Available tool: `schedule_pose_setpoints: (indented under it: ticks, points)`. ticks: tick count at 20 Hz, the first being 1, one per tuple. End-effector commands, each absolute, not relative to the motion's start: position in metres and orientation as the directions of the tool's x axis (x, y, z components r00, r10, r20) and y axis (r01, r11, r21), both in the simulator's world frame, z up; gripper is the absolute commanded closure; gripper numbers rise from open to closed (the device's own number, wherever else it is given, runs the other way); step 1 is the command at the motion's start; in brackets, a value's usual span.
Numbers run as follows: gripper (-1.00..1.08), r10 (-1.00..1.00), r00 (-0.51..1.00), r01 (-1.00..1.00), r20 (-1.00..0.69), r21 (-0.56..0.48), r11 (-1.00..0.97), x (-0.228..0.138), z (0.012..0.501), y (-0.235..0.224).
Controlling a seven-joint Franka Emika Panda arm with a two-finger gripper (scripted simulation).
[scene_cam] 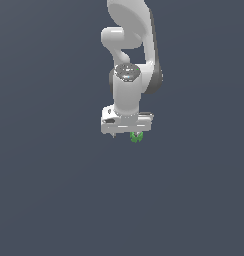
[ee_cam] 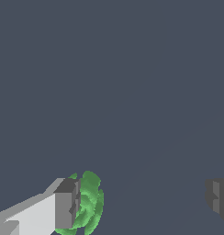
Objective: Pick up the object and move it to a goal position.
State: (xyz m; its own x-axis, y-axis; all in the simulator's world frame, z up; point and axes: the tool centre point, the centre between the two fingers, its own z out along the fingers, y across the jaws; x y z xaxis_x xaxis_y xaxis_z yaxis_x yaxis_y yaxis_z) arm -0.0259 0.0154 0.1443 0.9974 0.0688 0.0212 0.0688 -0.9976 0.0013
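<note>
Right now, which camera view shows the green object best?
The wrist view: the green object appears large with its ribbed surface clear, right beside one finger of the open gripper. The exterior view shows only a small green bit under the gripper.

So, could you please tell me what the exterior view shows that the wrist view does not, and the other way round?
Only the exterior view shows the white arm reaching down from above to the gripper. Only the wrist view shows the two fingers set wide apart, with the green object right beside one finger and far from the other, and its ribbed surface. Both show the green object at the gripper and the plain dark grey surface.
</note>
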Motion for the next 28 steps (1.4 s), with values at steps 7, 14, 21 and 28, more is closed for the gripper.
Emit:
schedule_pose_setpoints:
  ticks: [7, 14, 21, 28]
  points:
    - [-0.92, 0.214, 0.977, 0.214, 0.006, 0.002, -0.977, -0.077, 0.106, 0.058]
    - [-0.92, 0.275, 0.961, 0.275, 0.001, 0.0, -0.961, -0.101, 0.092, 0.075]
    - [-0.92, 0.282, 0.959, 0.282, 0.0, 0.0, -0.959, -0.104, 0.089, 0.076]
    - [-0.92, 0.284, 0.959, 0.284, 0.0, 0.0, -0.959, -0.105, 0.066, 0.077]
